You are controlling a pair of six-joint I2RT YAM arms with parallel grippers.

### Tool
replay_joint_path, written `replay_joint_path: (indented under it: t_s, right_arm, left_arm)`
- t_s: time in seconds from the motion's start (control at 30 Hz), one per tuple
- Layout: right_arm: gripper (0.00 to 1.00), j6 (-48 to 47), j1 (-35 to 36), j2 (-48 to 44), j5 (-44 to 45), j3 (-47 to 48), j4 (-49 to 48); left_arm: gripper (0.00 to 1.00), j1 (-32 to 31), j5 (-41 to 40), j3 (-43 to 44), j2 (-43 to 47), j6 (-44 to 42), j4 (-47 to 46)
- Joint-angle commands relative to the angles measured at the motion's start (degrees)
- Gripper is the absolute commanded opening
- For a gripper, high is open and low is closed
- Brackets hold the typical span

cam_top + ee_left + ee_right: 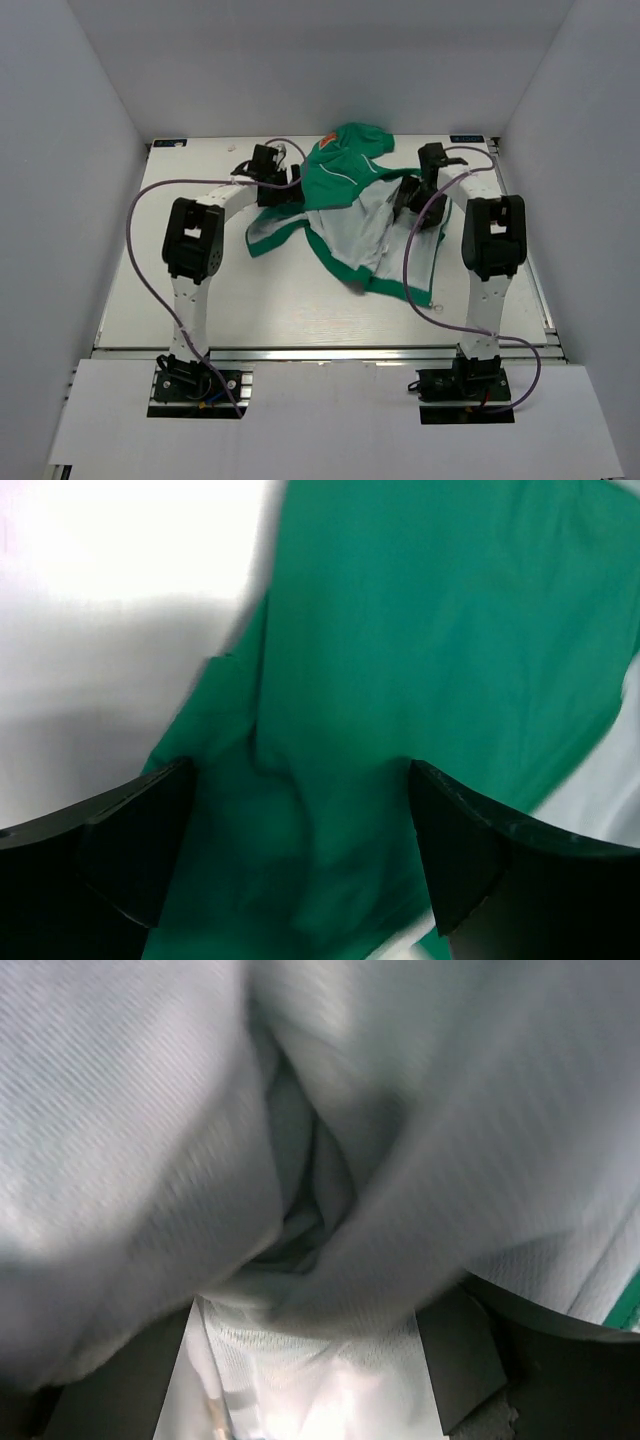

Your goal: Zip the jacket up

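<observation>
The small green fabric jacket with pale grey-white lining (345,175) lies crumpled on the white table (250,300), toward 12 o'clock. The left gripper (275,190) is at the jacket's 9 o'clock side, its fingers (140,830) spread wide over green cloth. The right gripper (408,205) is at 3 o'clock, fingers (455,1350) apart, with lining bunched between them.

Top view bright, even; jacket (130,1150) blurred close-up (glare, left wrist corner).

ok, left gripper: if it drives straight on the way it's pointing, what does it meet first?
The jacket: its green fabric fills the view right ahead of the open left gripper. It looks close, though depth is unclear.
</observation>
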State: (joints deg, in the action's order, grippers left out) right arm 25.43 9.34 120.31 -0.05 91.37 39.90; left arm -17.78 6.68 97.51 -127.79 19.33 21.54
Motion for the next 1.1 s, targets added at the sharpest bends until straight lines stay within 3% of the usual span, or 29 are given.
replay_joint_path:
  t_s: [0.0, 0.07, 0.17, 0.27, 0.4, 0.5, 0.6, 0.77, 0.9, 1.07]
  right_arm:
    - [0.89, -4.23, -3.19, 7.90, 5.15, 11.16, 0.44]
    - [0.89, -6.35, -3.28, 11.25, 4.11, 19.08, 2.19]
    - [0.89, -9.52, -2.84, 9.34, 2.08, 20.61, 2.56]
    - [0.89, -10.84, -2.66, 0.48, 1.55, 11.16, -1.48]
    - [0.89, -10.84, -3.19, -14.71, 3.65, -1.00, -3.60]
    - [0.89, -8.91, -5.11, -23.94, 4.28, -11.45, -3.51]
    - [0.89, -7.85, -8.10, -31.42, 3.22, -23.64, -6.05]
    - [0.89, -5.84, -14.17, -34.36, -0.31, -32.39, -7.03]
    - [0.89, -3.81, -14.53, -33.39, 4.88, -36.34, -6.15]
    - [0.89, -2.58, -14.62, -32.95, 4.55, -41.62, -9.04]
  left_arm:
    - [0.98, -0.06, 3.07, -16.06, 5.77, 6.15, 9.93]
    - [0.98, 0.03, 3.52, -20.77, 9.73, 7.56, 9.66]
    - [0.98, 0.03, -1.13, -24.21, 16.15, 9.32, 9.66]
    - [0.98, 0.03, -5.88, -19.67, 17.58, 10.46, 8.60]
    - [0.98, 0.03, -8.69, -7.01, 14.76, 10.55, 14.05]
    - [0.98, 0.03, -11.59, -5.31, 17.65, 10.37, 16.69]
    - [0.98, 0.03, -13.79, -11.19, 24.15, 11.95, 18.44]
    - [0.98, 0.03, -14.50, -25.24, 35.38, 19.07, 24.69]
    - [0.98, 0.03, -10.47, -39.47, 44.25, 20.57, 24.69]
    - [0.98, 0.03, -2.57, -49.51, 51.32, 19.61, 18.47]
